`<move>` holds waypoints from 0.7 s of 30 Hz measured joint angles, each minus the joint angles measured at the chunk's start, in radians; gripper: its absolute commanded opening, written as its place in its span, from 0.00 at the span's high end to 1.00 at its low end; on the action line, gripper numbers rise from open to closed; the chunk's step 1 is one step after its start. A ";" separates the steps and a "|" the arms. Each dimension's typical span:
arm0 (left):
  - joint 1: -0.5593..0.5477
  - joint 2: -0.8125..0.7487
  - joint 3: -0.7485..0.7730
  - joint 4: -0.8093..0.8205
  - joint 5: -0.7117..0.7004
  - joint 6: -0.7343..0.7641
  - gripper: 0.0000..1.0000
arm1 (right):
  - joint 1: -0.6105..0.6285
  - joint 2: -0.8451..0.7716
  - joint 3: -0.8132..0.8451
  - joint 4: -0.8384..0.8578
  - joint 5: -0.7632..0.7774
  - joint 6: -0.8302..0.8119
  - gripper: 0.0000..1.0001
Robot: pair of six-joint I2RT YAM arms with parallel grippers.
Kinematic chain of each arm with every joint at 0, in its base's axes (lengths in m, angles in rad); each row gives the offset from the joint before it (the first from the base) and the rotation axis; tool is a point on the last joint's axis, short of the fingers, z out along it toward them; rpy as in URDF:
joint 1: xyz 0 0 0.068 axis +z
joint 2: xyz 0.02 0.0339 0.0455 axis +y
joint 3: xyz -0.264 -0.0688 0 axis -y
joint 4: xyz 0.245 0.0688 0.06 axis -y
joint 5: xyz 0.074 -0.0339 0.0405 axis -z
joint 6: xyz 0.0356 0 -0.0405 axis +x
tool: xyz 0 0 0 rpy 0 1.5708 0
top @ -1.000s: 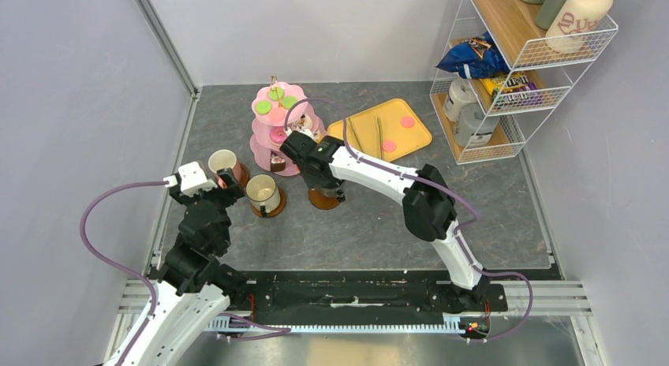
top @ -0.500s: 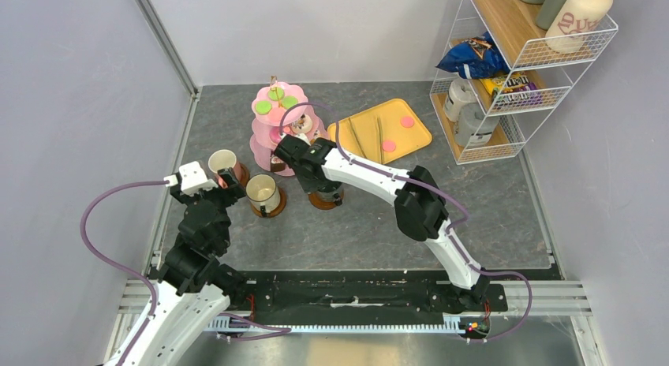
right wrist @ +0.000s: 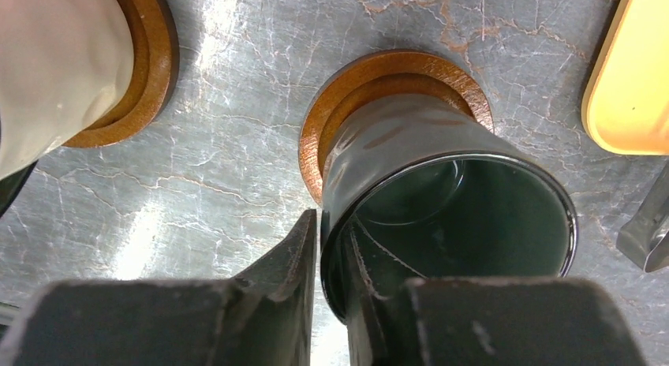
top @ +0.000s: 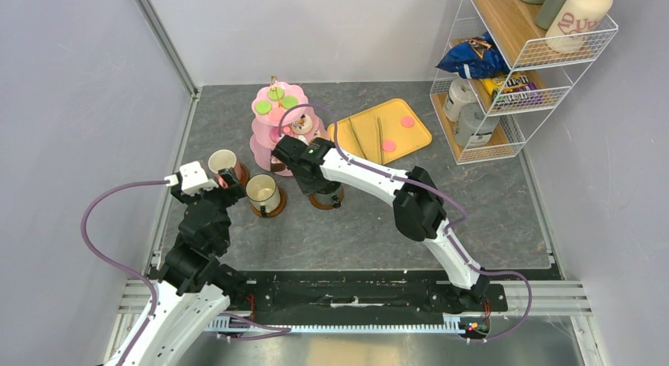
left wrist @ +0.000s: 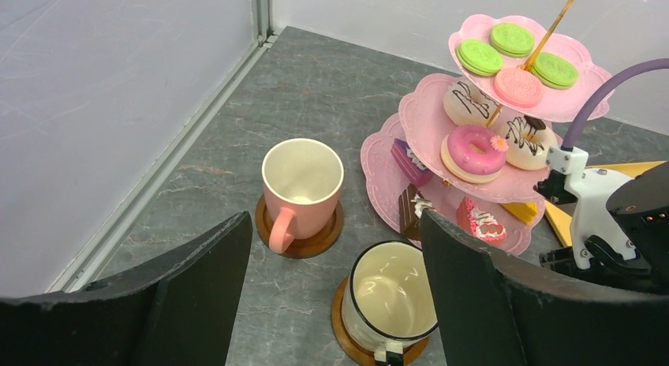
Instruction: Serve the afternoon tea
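Note:
The pink three-tier stand carries green and pink macarons, donuts and cake wedges. In front of it stand a pink mug and a white mug, each on a brown saucer. My left gripper hovers open above and short of both mugs, holding nothing. A dark mug stands on a third saucer. My right gripper is opening around the dark mug's near wall, one finger inside and one outside.
A yellow tray with tongs and two pink macarons lies right of the stand. A wire shelf at the back right holds a blue bag, a yellow packet and bottles. A wall and rail run along the left.
My right wrist has shifted slightly left over the third saucer, still on the dark mug. The left arm and the other two mugs have not moved.

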 measured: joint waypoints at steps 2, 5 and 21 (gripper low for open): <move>0.000 0.000 0.000 0.000 0.006 0.000 0.16 | 0.000 0.004 0.006 0.000 0.004 0.002 0.61; 0.001 0.000 0.000 0.000 0.013 0.000 0.16 | 0.000 0.005 0.014 0.002 0.010 0.000 0.53; 0.006 0.000 -0.001 0.000 0.014 0.000 0.16 | -0.003 -0.225 -0.113 0.185 0.056 -0.078 0.04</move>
